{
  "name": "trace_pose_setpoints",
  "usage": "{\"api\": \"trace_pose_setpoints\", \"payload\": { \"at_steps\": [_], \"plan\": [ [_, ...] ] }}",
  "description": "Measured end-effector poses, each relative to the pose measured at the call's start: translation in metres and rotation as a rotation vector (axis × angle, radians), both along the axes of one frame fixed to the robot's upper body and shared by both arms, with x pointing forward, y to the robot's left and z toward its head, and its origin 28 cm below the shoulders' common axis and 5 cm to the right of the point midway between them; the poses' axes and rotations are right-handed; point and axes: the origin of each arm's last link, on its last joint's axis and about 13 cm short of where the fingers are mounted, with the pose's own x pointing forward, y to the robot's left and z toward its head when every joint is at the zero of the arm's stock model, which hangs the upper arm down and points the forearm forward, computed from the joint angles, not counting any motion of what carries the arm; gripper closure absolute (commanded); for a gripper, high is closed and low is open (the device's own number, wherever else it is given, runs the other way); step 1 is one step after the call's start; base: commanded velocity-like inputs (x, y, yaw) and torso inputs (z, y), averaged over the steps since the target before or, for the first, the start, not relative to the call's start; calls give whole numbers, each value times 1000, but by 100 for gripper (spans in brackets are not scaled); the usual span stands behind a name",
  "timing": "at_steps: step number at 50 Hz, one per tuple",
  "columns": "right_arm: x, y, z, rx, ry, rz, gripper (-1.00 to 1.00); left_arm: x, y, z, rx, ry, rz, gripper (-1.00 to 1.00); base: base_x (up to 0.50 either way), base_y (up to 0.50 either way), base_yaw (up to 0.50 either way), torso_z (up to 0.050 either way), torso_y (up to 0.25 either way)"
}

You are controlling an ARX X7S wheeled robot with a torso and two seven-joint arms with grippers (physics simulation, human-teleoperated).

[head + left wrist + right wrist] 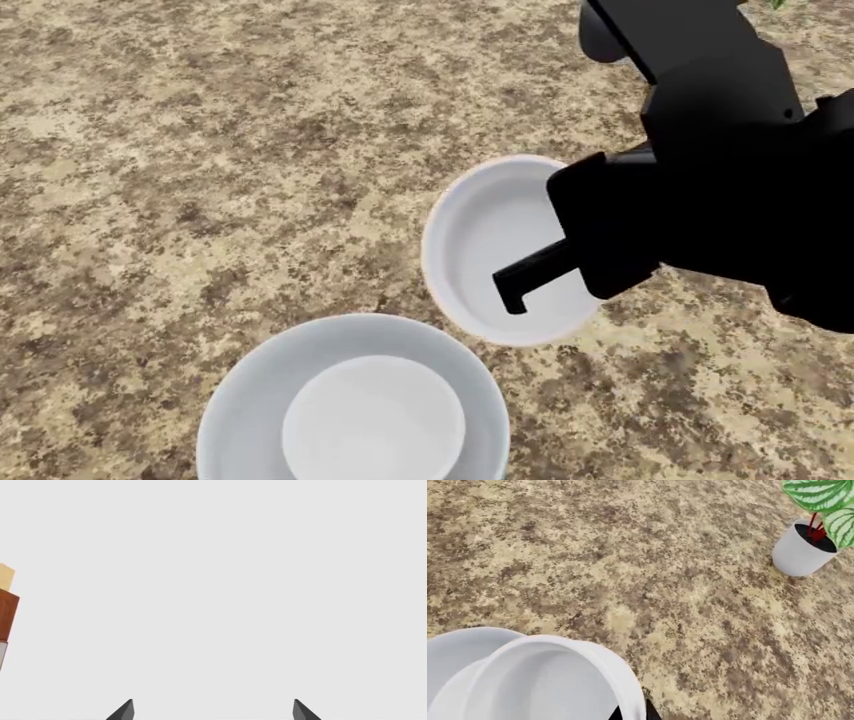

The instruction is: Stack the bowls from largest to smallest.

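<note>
So the right gripper (514, 290) is clamped on the rim of the shallow white bowl (501, 250), one dark finger (527, 275) hooked inside it, and the bowl looks tilted and lifted off the speckled stone counter (200, 150). Right wrist view shows that same bowl's rim (627, 680) pinched right at the fingertips. The large bowl (354, 405) sits just beside it toward the near edge of the counter, and there's a paler inner disc that might be another bowl nested in it, can't tell. Potted plant (810, 545) stands well apart, farther back. Left gripper (213, 710) has its tips spread wide, holding nothing, facing a blank wall.
</note>
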Motion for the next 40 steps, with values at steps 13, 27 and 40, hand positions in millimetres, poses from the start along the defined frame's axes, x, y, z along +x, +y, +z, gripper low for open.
{"api": "trace_pose_setpoints", "payload": {
  "at_steps": [13,27,40],
  "plan": [
    [3,14,-5,7,32,67,100,0,2,0,0,-2,3,-100,0,0,0,1,1],
    [5,25,-12,16,66,123,100,0,3,-1,-2,-1,6,-100,0,0,0,0,1],
    [7,33,-22,28,96,160,100,-1,3,-1,-1,-2,8,-100,0,0,0,1,1]
  ]
}}
